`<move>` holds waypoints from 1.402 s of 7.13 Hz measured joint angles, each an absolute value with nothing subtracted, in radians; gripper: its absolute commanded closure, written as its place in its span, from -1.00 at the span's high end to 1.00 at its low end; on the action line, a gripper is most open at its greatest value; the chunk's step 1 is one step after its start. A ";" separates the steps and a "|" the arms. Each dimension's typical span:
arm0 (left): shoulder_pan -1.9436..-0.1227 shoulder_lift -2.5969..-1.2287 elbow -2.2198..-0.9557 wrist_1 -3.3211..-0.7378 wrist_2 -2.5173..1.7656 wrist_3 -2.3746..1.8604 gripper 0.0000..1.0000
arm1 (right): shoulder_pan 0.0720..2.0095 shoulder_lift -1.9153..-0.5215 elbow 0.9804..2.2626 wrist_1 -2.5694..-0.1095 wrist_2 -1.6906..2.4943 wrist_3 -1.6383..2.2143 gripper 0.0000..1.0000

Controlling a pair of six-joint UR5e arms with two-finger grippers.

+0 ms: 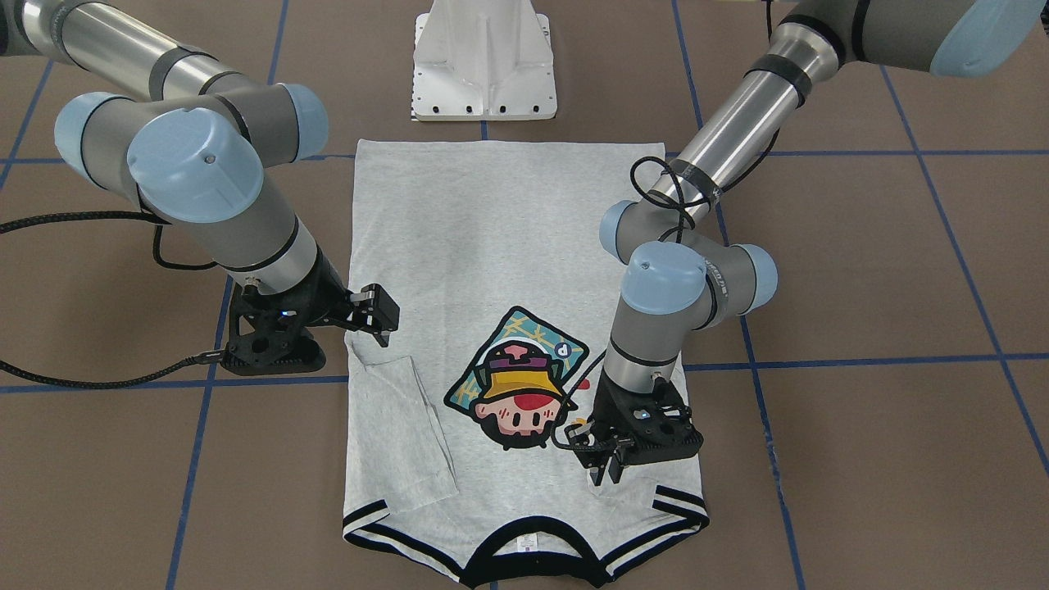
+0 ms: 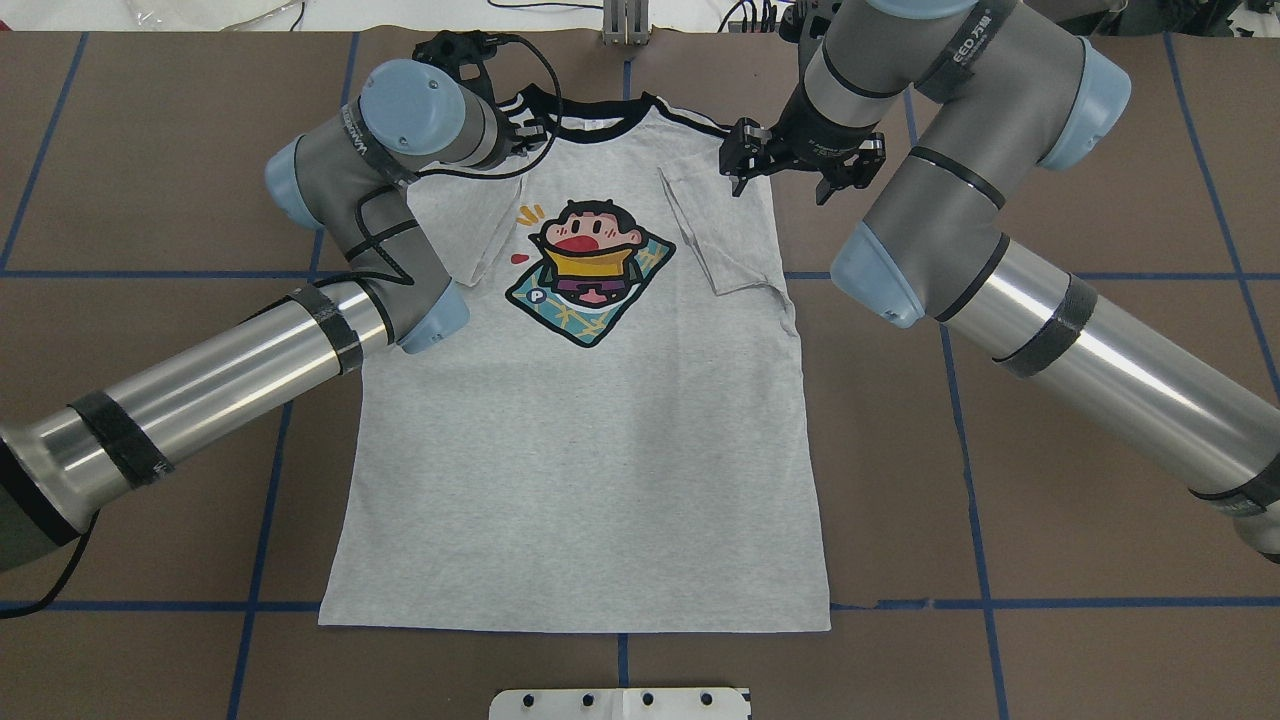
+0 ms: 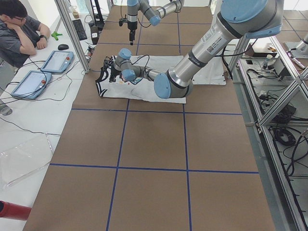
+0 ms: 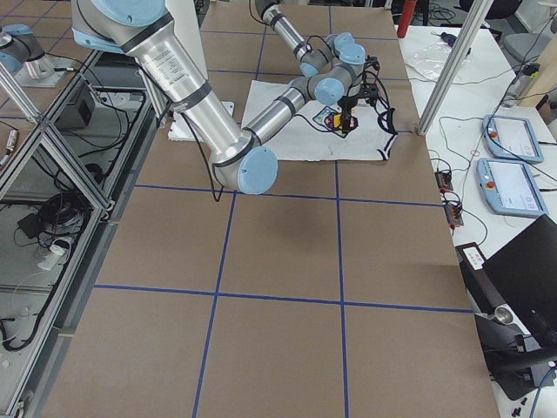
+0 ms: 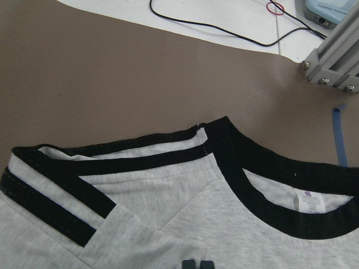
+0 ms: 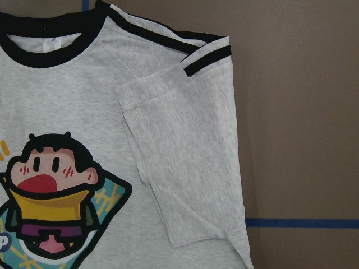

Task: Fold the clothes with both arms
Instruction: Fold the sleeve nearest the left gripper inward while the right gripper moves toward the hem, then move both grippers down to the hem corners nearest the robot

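The brown table is carrying the T-shirt, which is lying flat and print-up across the middle of the overhead view, with its hem at the bottom and its black collar at the top. The left arm is reaching in from the lower left of that view and the right arm from the right, both ending near the shoulders at the top.

The left gripper is pressing on the cloth by the shoulder, lower right of the front-facing view. Its jaws are showing together in its wrist view, though I cannot tell whether cloth is between them. The right gripper is hovering at the shirt's edge, left of centre in that view, jaws apart and holding nothing. The sleeve on the right arm's side and the sleeve on the left arm's side are both lying turned in over the front.

The main danger, as I judge it, is uneven work. With only one gripper touching the cloth, a lift from that side alone would be dragging the shirt askew and wrinkling the body. The loose sleeves could also be flopping open as the shoulders rise. The right gripper, closing at the edge, might be catching only the sleeve layer or missing the cloth altogether.
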State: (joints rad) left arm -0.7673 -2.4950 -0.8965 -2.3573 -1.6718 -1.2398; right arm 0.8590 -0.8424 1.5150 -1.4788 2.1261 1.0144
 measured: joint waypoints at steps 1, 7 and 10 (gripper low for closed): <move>-0.781 -2.474 -0.936 -2.354 -1.712 -1.211 0.91 | 0.859 -0.845 1.516 -1.479 2.126 1.013 1.00; -0.827 -2.021 -1.588 -2.178 -1.967 -1.176 0.97 | 0.778 -1.137 1.827 -1.477 2.119 1.047 1.00; -0.803 -1.773 -1.866 -2.169 -1.991 -1.176 0.97 | 0.554 -1.281 2.017 -1.476 1.957 1.235 1.00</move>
